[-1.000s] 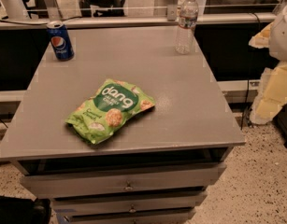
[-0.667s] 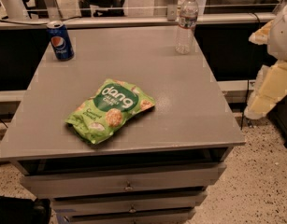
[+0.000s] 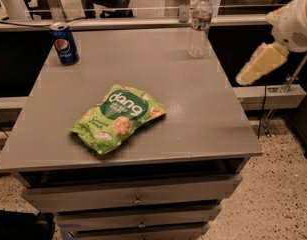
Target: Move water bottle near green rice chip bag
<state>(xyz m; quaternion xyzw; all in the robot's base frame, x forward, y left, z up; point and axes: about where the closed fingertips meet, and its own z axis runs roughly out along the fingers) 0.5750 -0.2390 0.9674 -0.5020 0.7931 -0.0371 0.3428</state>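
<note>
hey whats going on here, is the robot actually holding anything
Nothing is being handled yet. The robot's arm reaches in from the right edge, and its gripper hangs in the air beside the right side of the table, touching nothing. The water bottle stands upright at the far right corner. The green rice chip bag lies flat near the middle, toward the front. A Pepsi can stands at the far left. The bottle is not yet near the bag.
</note>
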